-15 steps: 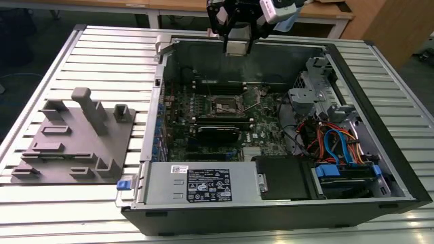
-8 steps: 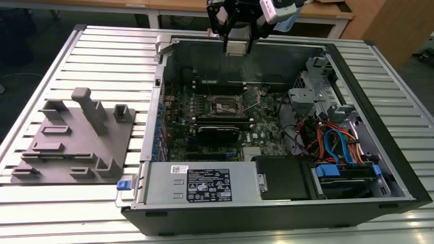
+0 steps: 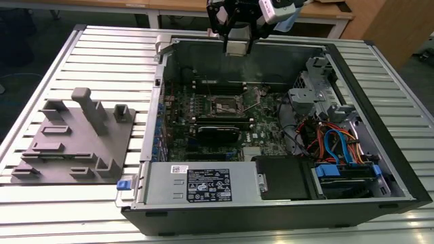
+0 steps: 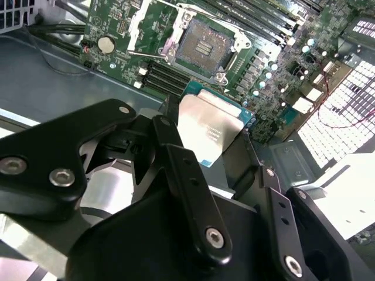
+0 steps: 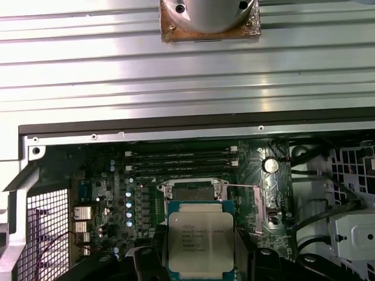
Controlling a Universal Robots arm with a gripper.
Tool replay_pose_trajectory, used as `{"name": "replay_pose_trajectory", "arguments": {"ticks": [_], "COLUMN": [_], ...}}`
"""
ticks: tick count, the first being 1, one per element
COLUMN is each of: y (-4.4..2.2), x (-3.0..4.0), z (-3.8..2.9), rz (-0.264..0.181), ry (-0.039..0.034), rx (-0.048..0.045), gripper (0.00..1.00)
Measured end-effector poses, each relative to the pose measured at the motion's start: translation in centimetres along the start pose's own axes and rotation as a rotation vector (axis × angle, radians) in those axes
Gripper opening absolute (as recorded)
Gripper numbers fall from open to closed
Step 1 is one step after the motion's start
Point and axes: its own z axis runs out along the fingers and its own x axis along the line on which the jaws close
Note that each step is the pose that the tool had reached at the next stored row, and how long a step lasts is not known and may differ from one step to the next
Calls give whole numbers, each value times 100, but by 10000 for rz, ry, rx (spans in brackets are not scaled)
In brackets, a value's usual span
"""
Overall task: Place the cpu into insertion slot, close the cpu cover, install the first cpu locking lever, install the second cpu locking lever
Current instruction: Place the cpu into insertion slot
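My gripper point(image 3: 238, 40) hangs above the far wall of the open computer case point(image 3: 379, 101), shut on the cpu point(image 3: 237, 50). In both wrist views the cpu point(image 5: 201, 237) point(image 4: 208, 126) sits flat between the black fingers point(image 4: 176, 152), its silvery top plainly visible. The insertion slot point(image 3: 227, 105) point(image 4: 205, 44) point(image 5: 192, 190) lies uncovered on the green board below, dark centre showing inside a silver metal rim. Thin wire levers point(image 5: 253, 211) stand away from the socket's side. I cannot tell where the cpu cover stands.
A grey fixture plate point(image 3: 74, 142) with upright blocks rests on the slatted table point(image 3: 101, 51) at the exterior view's left. Inside the case are a power supply point(image 3: 203, 185), a drive bay with coloured cables point(image 3: 339, 147), and memory slots point(image 5: 181, 158) beside the socket.
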Motion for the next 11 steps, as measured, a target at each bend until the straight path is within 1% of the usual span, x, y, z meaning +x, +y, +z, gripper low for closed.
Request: {"name": "replay_pose_trajectory", "arguments": {"ticks": [2,11], "y": [0,0], "x": [0,0], "z": [1,0], "rz": [69,75], "ry": [-6,-7], "rx": [-3,-2], "gripper": [54,54]}}
